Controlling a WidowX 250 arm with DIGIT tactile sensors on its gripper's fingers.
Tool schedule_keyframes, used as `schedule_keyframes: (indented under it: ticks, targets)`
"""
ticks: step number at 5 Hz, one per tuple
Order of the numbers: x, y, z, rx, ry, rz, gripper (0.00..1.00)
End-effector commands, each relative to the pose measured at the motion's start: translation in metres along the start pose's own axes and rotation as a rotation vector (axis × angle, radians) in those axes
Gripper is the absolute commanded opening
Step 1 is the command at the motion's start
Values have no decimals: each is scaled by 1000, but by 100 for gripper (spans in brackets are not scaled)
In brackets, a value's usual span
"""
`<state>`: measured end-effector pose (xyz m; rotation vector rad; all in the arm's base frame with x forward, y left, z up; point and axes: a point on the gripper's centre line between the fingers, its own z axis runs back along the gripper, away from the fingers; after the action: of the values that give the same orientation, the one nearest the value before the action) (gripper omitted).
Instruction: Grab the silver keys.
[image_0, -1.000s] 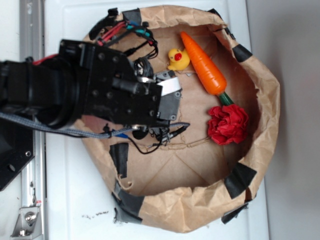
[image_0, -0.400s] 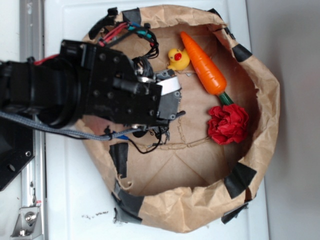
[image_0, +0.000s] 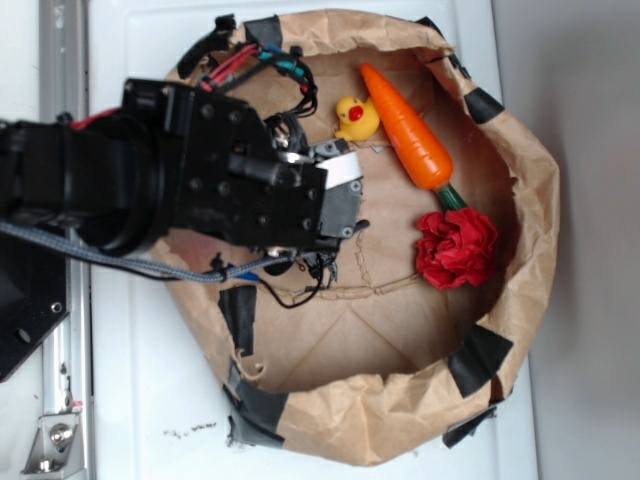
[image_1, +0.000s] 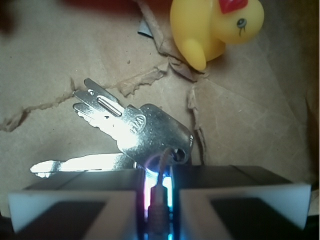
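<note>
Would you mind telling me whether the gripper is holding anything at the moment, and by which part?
The gripper is shut on the silver keys, pinching the ring end where the key heads meet.

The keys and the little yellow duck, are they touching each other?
Apart. The wrist view shows bare brown paper between the silver keys and the yellow duck, which sits further back.

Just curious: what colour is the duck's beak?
Red, on the yellow duck; clearest in the wrist view.
</note>
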<state>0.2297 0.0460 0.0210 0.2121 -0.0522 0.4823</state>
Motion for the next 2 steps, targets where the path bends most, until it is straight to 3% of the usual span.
schedule_keyframes:
  ticks: [1, 2]
  targets:
    - [0, 1, 84, -108, 114, -21, 0]
    - [2, 15, 133, -385, 51, -61, 0]
